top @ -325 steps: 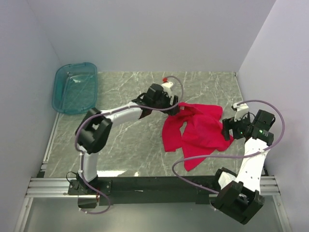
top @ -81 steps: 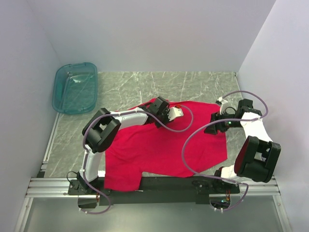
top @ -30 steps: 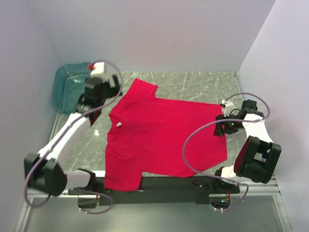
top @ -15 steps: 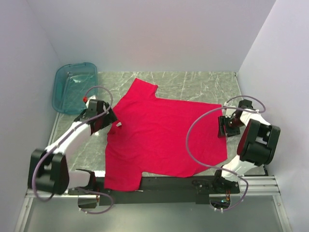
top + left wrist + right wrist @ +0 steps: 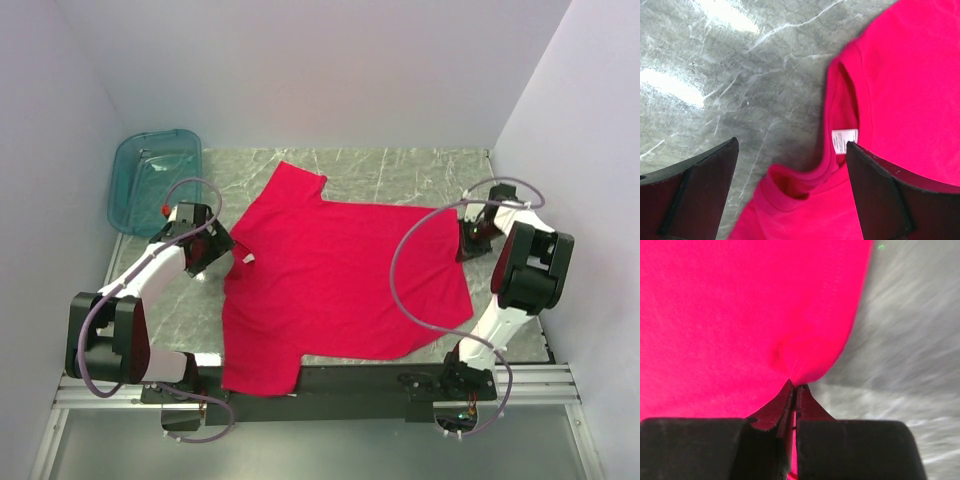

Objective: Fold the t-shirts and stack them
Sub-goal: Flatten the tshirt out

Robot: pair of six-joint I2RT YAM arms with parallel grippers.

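Grey marbled surface [image 5: 400, 170] filled the floor of a white-walled booth, with the arms' bases along the bottom of the top view. A red t-shirt [image 5: 340, 280] lay spread flat across the middle of the frame, its collar toward the left. One sleeve hung over the dark rail at lower left, and the other pointed toward the upper centre.

At centre left, the left gripper [image 5: 791, 150] hung over the collar with its jaws wide apart. In the wrist view the neck opening and the white label [image 5: 845, 140] showed between its two dark fingers. Whether the fingers touched the cloth could not be told.

At centre right, the right gripper [image 5: 794, 387] was closed on the t-shirt's right edge. The wrist view showed a small peak of red cloth pinched between its fingertips, with bare surface to the right.

A teal tub [image 5: 155, 180] sat at upper left, apart from the t-shirt.
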